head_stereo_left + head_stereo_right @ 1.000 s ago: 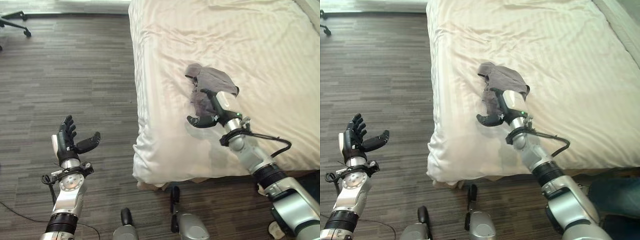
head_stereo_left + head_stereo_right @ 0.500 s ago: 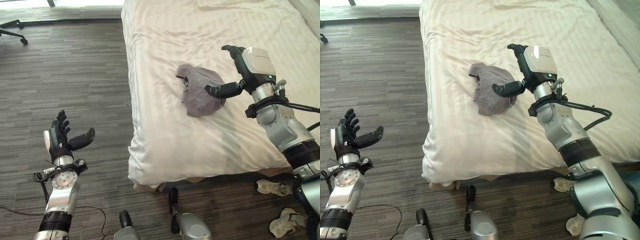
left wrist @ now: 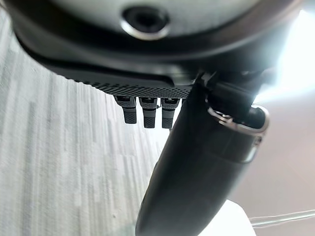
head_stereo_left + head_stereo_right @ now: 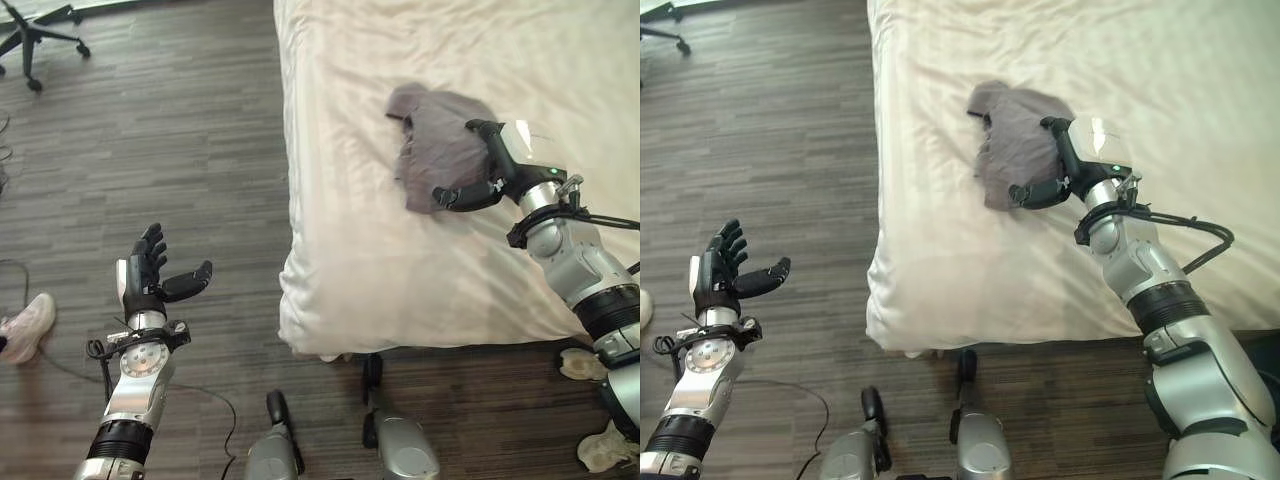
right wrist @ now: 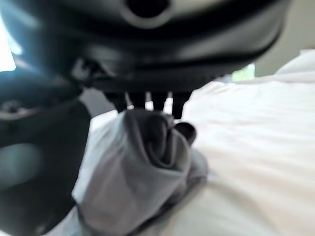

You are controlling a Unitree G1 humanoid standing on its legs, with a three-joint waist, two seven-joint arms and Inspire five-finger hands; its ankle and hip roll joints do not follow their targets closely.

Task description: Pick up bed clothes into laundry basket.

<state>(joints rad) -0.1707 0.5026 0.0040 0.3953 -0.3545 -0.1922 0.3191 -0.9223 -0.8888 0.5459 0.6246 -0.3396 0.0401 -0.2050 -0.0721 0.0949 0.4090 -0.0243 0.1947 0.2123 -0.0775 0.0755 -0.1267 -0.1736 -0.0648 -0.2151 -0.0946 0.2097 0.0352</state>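
Note:
A crumpled grey garment (image 4: 432, 145) lies on the cream-sheeted bed (image 4: 400, 280), near its left edge. My right hand (image 4: 503, 165) rests at the garment's right side, open, fingers straight over the cloth and thumb (image 4: 458, 195) reaching along its lower edge. In the right wrist view the garment (image 5: 142, 182) bunches just past the fingers (image 5: 147, 101). Over the wooden floor left of the bed, my left hand (image 4: 148, 282) is held up, open and holding nothing; its wrist view shows the thumb (image 3: 197, 167) and straight fingers.
The bed's corner (image 4: 300, 330) overhangs the dark wood floor (image 4: 170, 130). An office chair's base (image 4: 40, 28) stands at the far left. A person's shoe (image 4: 20, 325) is at the left edge. Pale shoes (image 4: 600, 448) lie on the floor at the lower right.
The camera has shifted. My right hand has come down from above the sheet to the garment's right side, thumb along its lower edge. The left hand keeps its pose.

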